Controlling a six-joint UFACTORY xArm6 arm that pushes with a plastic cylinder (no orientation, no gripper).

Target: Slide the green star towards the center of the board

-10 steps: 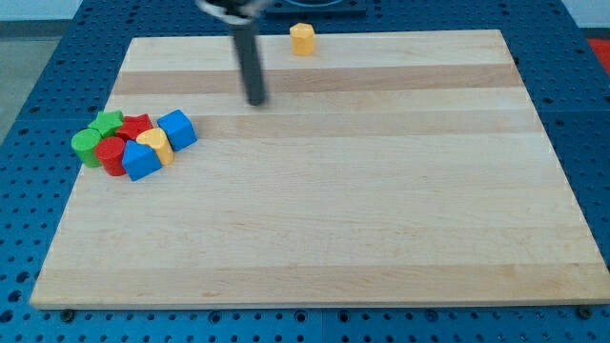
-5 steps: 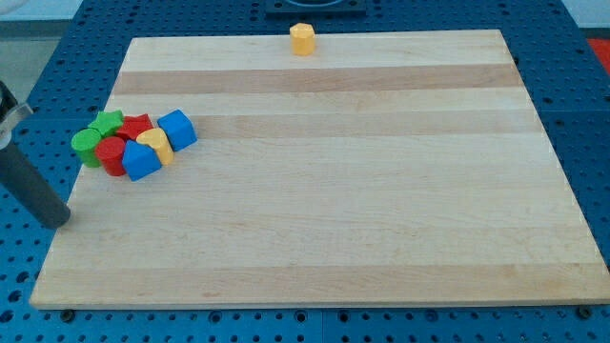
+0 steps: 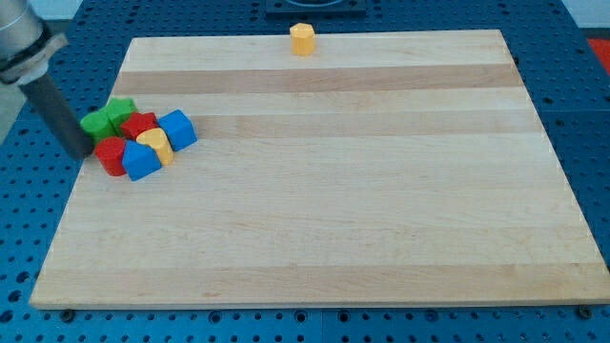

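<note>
Eight blocks are sitting on the board [image 3: 381, 210]: two green, two red, two blue-ish ones in the cluster at the view's left, plus yellow ones. The green star [image 3: 120, 111] is sitting at the cluster's top, beside the green cylinder [image 3: 95, 123]. The tip [image 3: 78, 151] is touching that cylinder's left side. No jaws here, just a rod. No readable writing.

Red blocks [image 3: 133, 126] [image 3: 111, 154], blue blocks [image 3: 177, 129] [image 3: 142, 161], a yellow block [image 3: 154, 144] between them, and a lone yellow block [image 3: 302, 38] at the top edge.

you see a pale wood board [image 3: 381, 210] on blue perforated table [image 3: 591, 114], a dark rod with my tip [image 3: 80, 152], green star [image 3: 121, 110], green, red, blue and yellow blocks.
</note>
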